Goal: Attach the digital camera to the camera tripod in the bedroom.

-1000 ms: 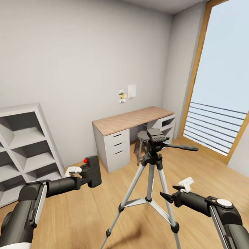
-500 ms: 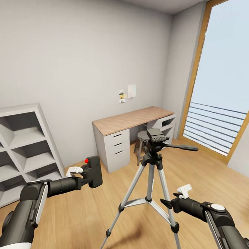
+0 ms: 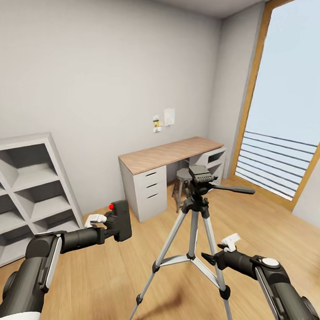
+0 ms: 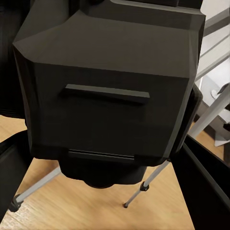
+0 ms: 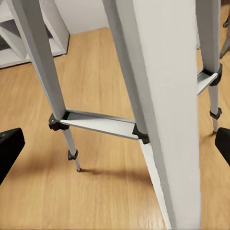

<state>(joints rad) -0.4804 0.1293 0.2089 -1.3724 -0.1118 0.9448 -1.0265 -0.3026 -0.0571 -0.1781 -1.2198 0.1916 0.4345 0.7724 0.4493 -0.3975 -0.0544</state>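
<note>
Black and chunky, the digital camera sits clamped in my left gripper, jaws closed on its body, red button up, held out over the plank floor well to the left of the camera tripod. In the left wrist view the camera body sits right in front of the lens, with tripod legs showing past it.

The tripod stands upright in the middle of the bedroom, its black head bare, pan handle pointing right. So I judge I'm in the carry-and-align step: camera in hand, not yet mounted. Next I need to lift the camera a little above the tripod head, bring it across to the right, and set its base squarely on the mounting plate.

My right gripper hangs empty just beside the near leg; its jaws look spread in the right wrist view, dark tips at either edge. It could steady that leg.

As for containers: the white cube shelves appear empty in every visible compartment, and the drawers under the worktop are shut, so I cannot tell what they hold.
</note>
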